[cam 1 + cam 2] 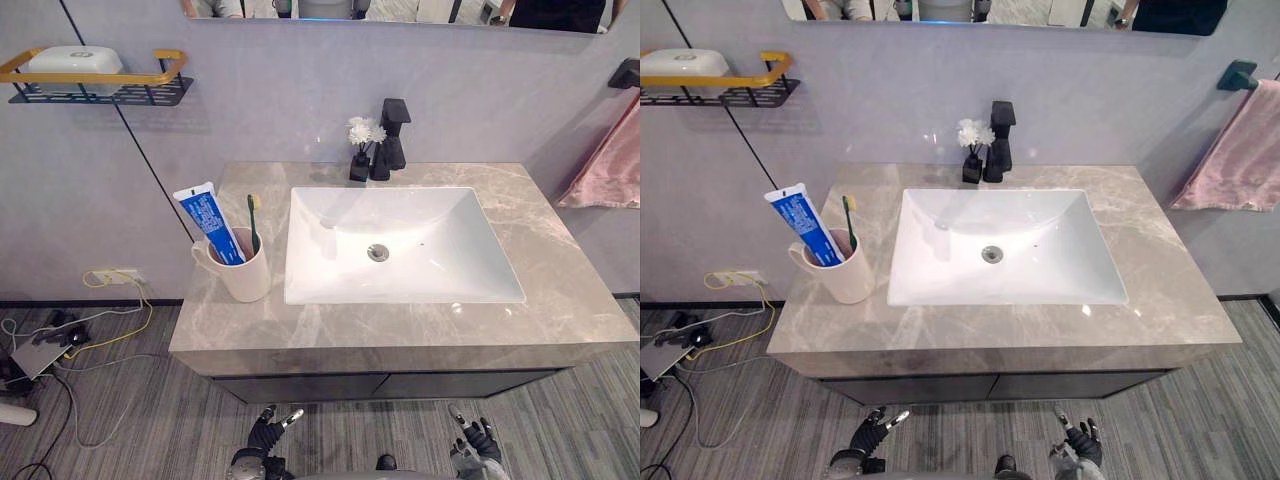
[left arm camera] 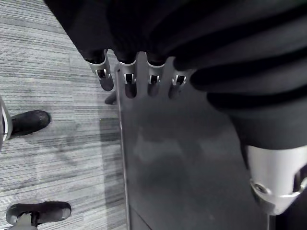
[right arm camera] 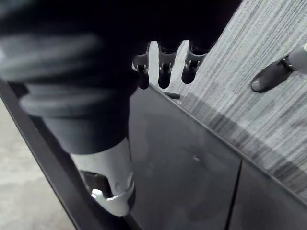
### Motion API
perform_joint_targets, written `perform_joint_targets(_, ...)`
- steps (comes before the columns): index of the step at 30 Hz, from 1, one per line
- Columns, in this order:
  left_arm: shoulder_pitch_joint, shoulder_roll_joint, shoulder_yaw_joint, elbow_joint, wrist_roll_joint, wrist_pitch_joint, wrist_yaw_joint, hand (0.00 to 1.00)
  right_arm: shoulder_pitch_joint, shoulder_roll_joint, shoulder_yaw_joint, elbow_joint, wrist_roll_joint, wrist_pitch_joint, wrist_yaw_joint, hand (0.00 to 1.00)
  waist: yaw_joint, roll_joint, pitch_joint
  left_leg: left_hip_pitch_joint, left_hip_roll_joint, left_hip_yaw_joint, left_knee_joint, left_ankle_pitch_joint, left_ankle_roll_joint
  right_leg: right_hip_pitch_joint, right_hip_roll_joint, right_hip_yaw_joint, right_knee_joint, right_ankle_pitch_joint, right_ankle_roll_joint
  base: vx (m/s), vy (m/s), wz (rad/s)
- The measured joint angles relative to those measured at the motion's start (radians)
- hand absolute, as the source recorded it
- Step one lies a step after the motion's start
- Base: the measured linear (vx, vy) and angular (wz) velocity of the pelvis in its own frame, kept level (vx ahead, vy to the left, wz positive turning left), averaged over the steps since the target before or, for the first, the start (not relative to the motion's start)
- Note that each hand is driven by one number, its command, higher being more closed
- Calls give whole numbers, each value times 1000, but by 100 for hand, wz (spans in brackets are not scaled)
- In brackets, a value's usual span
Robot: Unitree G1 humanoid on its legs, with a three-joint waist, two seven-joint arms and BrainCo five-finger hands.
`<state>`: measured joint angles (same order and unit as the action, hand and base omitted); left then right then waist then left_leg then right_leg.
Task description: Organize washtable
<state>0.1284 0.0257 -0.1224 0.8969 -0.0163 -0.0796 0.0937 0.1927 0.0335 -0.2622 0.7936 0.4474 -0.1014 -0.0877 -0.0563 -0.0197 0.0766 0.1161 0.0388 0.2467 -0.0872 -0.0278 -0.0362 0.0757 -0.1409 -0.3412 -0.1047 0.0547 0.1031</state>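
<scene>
— Where is the cup (image 1: 243,268) sitting?

— It is standing upright on the counter (image 1: 560,290), just beside the left rim of the sink (image 1: 440,230). The toothpaste (image 1: 211,221) is leaning in it, cap down, tilting away from the sink, and the toothbrush (image 1: 253,222) is standing in it next to the tube.

— What is sitting at the back?

— The black faucet (image 1: 392,135) is rising behind the sink, and a small vase (image 1: 359,166) of white flowers (image 1: 364,132) is standing touching or nearly touching its left side.

— And on the wall?

— A shelf (image 1: 100,92) is hanging up on the left, carrying a white soap box (image 1: 73,62). A pink towel (image 1: 612,160) is hanging on the right.

— What are the hands doing?

— The left hand (image 1: 265,436) and the right hand (image 1: 480,438) are both hanging low, below the counter's front edge, well apart from the cup. In the left wrist view the fingers (image 2: 127,81) are dangling loose and released beside the dark cabinet (image 2: 182,163). In the right wrist view the fingers (image 3: 164,72) are hanging equally slack, grasping no object.
</scene>
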Motion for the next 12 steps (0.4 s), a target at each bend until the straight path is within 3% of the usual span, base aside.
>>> perform_joint_targets(12, -39, 9, -3, 39, -1, -7, 9, 0, -56, -31, 78, 146, -208, 23, 5, 0, 10, -11, 35, 3, -5, -38, 1, 0, 0, 25, -5, -45, 0, -4, 5, -18, -16, 10)
